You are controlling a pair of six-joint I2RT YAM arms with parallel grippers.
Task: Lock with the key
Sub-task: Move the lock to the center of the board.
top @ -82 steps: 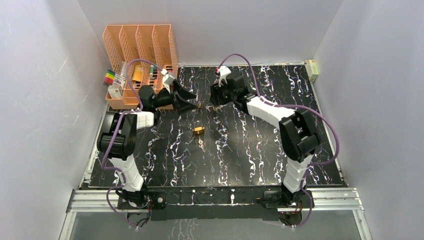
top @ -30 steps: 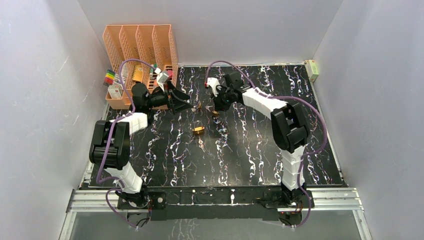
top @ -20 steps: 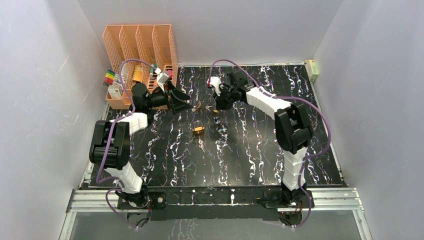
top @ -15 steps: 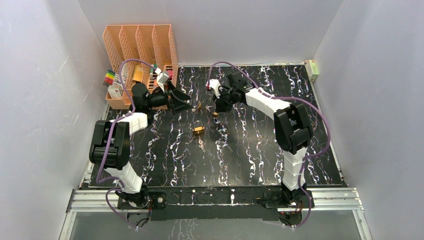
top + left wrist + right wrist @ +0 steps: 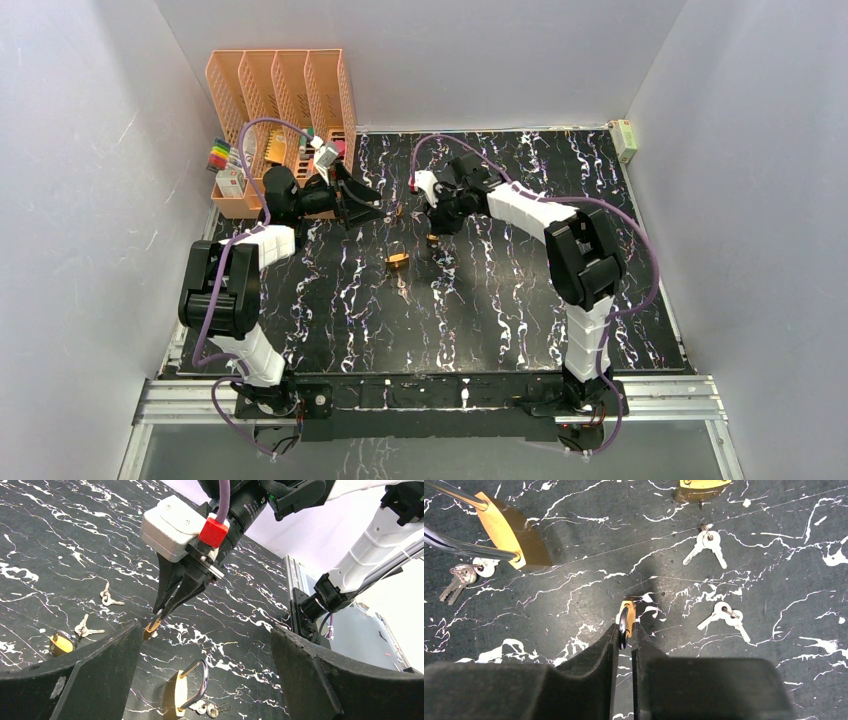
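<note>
Right wrist view: the right end effector (image 5: 624, 628) sits nearly closed around a small brass lock (image 5: 627, 608), standing on the tabletop (image 5: 744, 555) near the big padlock (image 5: 514, 535). I cannot tell if it truly grips. The left end effector (image 5: 205, 630) is wide open. With loose fingers, the lock may tip over.

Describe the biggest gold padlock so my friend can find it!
In the middle of the black marbled table, the lock nearest the arms' bases is the biggest gold padlock. It is bigger than the other brass locks, with a long silver loop.
</note>
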